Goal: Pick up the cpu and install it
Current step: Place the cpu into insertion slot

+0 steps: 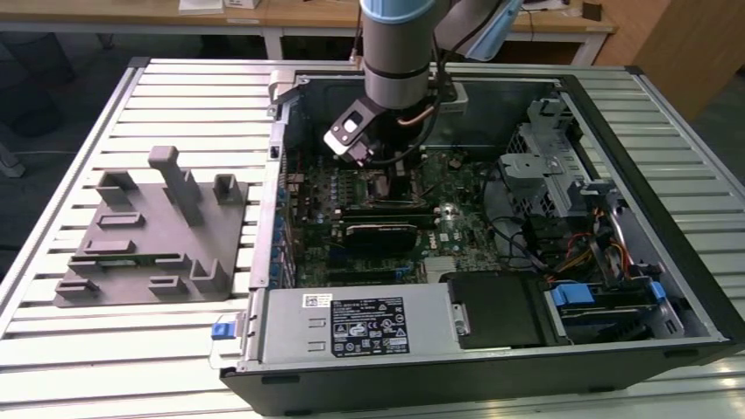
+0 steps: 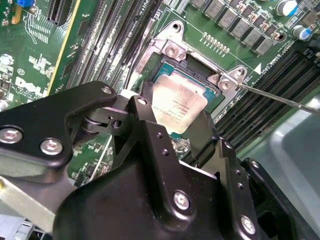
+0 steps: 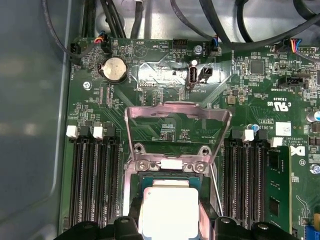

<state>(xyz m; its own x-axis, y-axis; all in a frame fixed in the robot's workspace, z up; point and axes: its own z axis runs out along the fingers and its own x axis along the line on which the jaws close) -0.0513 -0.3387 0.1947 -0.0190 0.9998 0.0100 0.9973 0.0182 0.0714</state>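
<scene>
cpu [image 3: 167, 210] clamped in end effector [image 2: 174, 120] over socket [image 2: 175, 50], inside computer case [image 1: 466, 371] on slatted metal table [image 1: 174, 105]; wooden desks [image 1: 314, 13] behind.

Arm [image 1: 396, 52]: silver-grey tube, pale blue joint caps, copper-coloured cable [image 1: 409, 113] just above tool. Gripper [image 2: 172, 122]: matte black linkage plates, silver screw heads [image 2: 181, 200] at pivots.

You get bright, even light from overhead. In the first wrist view, glare bleaches the cpu [image 3: 168, 212] top almost white. The raised load plate [image 3: 177, 111] just beyond the cpu shines pinkish, and the memory slots [image 3: 95, 185] beside the cpu sit in dark shadow.
</scene>
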